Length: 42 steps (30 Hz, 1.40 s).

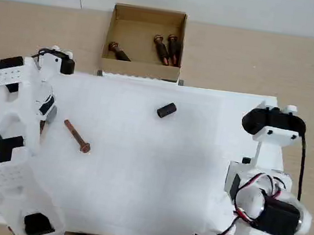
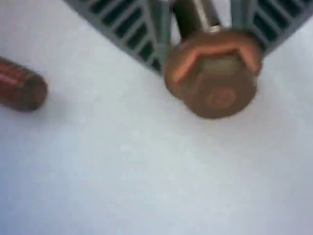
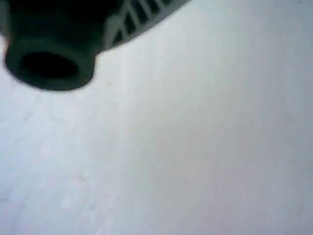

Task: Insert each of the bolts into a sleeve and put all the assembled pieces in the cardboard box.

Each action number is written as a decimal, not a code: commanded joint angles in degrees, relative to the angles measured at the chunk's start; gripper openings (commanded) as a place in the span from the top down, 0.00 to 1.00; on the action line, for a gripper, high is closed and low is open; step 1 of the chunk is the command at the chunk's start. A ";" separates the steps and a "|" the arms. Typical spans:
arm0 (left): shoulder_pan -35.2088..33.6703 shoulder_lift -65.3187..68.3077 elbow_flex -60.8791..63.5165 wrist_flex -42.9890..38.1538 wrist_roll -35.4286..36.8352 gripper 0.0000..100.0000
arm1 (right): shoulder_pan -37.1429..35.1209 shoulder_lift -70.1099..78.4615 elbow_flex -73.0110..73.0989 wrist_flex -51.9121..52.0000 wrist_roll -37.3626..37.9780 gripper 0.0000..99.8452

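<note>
High view: the cardboard box (image 1: 141,69) holds 3 assembled pieces (image 1: 162,48). On the white sheet (image 1: 141,185) a loose sleeve (image 1: 167,110) lies just in front of the box, toward its right corner. A loose bolt (image 1: 77,137) lies farther from the box, off to its left.

Left wrist view: the left gripper (image 2: 210,49) is clamped on a second bolt (image 2: 213,84), hex head outermost.

Right wrist view: the right gripper (image 3: 66,32) grips a second sleeve (image 3: 49,64), bore open.
</note>
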 commanded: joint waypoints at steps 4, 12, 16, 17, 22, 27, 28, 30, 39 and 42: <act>-0.53 1.32 -1.54 -0.88 -0.26 0.99 | 0.04 -0.48 -0.44 -1.19 -0.18 0.99; -0.09 -9.58 -1.54 4.13 -0.18 0.99 | -0.04 -0.57 -5.01 -0.04 1.49 0.99; -0.18 -20.57 -1.54 7.47 -0.18 0.99 | 0.31 -0.57 -8.53 3.56 6.51 0.99; -0.18 -22.95 -1.54 8.26 -0.18 0.99 | 0.31 -0.57 -9.41 4.35 7.03 0.99; 1.58 -32.70 -1.45 13.80 -0.09 0.99 | 0.48 -0.57 -12.66 6.02 7.47 0.99; 4.40 -40.35 -1.27 17.85 -0.09 0.99 | 0.48 -0.66 -14.33 6.11 7.47 1.00; 4.84 -42.55 -1.27 17.85 -0.09 0.99 | 0.48 -0.84 -14.33 6.11 7.47 1.00; 5.71 -47.21 -1.01 17.85 0.00 0.99 | 0.48 -3.21 -14.33 6.11 7.47 1.00; 11.16 -72.70 17.63 11.69 7.74 0.99 | 0.31 -21.05 -8.79 5.41 7.12 1.00; 11.34 -81.23 25.98 5.54 12.57 0.99 | 0.40 -24.48 -5.27 2.77 7.03 1.00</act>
